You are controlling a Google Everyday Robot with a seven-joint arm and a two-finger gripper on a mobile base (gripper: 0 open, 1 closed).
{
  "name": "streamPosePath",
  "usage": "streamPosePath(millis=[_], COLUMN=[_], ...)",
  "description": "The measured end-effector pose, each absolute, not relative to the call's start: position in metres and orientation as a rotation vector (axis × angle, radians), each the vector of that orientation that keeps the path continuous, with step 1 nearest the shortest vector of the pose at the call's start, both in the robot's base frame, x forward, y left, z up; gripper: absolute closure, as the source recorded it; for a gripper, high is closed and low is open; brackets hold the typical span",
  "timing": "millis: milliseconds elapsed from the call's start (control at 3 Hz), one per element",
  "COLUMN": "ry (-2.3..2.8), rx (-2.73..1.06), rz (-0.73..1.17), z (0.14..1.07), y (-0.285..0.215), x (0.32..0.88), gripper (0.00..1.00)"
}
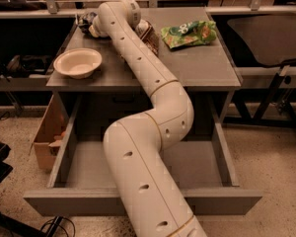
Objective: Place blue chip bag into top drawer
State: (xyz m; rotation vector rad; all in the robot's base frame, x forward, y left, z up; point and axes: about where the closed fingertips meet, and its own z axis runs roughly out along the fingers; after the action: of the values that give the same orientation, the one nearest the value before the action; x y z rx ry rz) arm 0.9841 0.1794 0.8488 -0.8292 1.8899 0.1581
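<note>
**A:** Where's the gripper (91, 29) at this moment?

**B:** Up at the far left corner of the flat grey cabinet top (207, 68). The thick, cream-coloured jointed arm (153, 83) runs from the near edge, over the open drawer, and slants across the top to get there. Its rounded wrist blocks my line of sight, so whether the gripper is open or closed, or has hold of anything, I can't tell.

**A:** And the bag?

**B:** The small, crinkled, dark blue chip bag (84, 19) is right at that corner, tucked against the gripper on its far-left side. From here they look to be touching, but I can't be sure. It's on the cabinet top, not in the wide, shallow grey top drawer (227, 199), which stands pulled out below, well apart from the bag.

**A:** Anything else up there?

**B:** A round cream bowl (78, 62) sits near the left edge, nearer us than the gripper. A tan-and-brown bag (149, 33) peeks out just right of the arm, and a crumpled green bag (187, 32) lies further right.

**A:** Can you read any labels?

**B:** No. There are whitish marks on the blue bag and pale lettering on the green one, neither legible. A brown cardboard box (44, 137) sits on the floor left of the drawer.
</note>
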Motion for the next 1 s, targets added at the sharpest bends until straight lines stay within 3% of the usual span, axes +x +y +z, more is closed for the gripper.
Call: streamPosePath(millis=[333,1000], ry=[1.89,1.942], rx=[-0.829,-0.936], rz=[0.158,0.095], z=[0.849,0.884], y=[0.179,0.16], x=[0.984,0.954], gripper=[1.0,1.0])
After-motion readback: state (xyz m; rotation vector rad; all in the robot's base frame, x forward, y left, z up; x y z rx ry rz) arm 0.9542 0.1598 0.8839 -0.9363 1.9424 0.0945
